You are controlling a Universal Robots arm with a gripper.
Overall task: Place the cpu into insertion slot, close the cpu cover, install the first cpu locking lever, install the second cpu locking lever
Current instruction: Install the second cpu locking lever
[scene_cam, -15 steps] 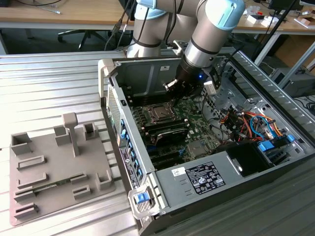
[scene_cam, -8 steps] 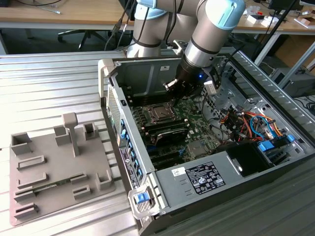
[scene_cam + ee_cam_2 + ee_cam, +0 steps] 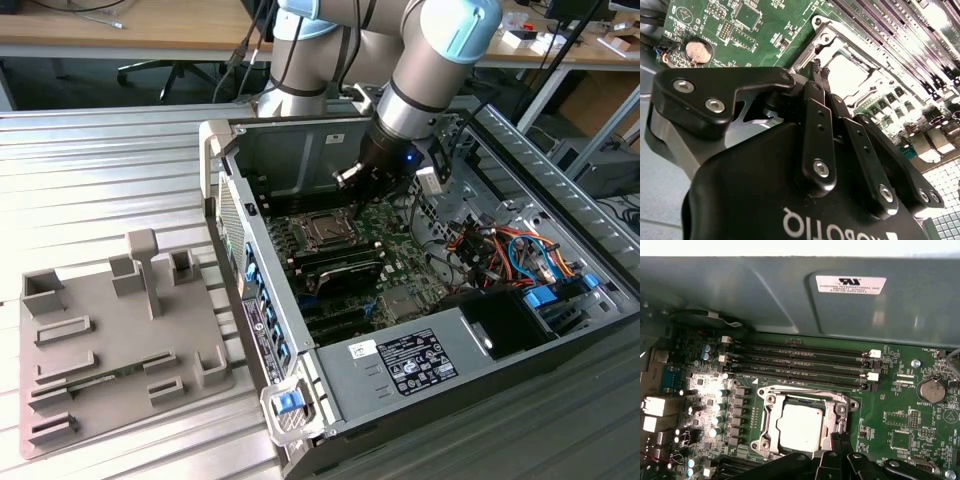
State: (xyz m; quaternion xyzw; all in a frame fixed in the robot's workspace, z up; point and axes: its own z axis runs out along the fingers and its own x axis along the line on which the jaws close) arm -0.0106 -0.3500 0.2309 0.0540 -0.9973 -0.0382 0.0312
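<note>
Silvery cpu (image 3: pixel 800 426) sits in the insertion slot (image 3: pixel 766 416), cpu cover (image 3: pixel 842 410) down around it (frame flat); the claw (image 3: pixel 821 71), fingers pinched shut and empty, hovers at the socket's edge.

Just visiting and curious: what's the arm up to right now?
Tool shut, holding nothing, at socket edge. Cpu seated in insertion slot, cpu cover down. Nothing in the way.

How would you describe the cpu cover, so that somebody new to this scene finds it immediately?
Find the open computer case and the green circuit board inside. Beside the long black memory slots sits a square socket; the cpu cover is the thin silvery frame lying flat around the pale cpu. It alone is a shiny metal square with a cut-out centre.
</note>
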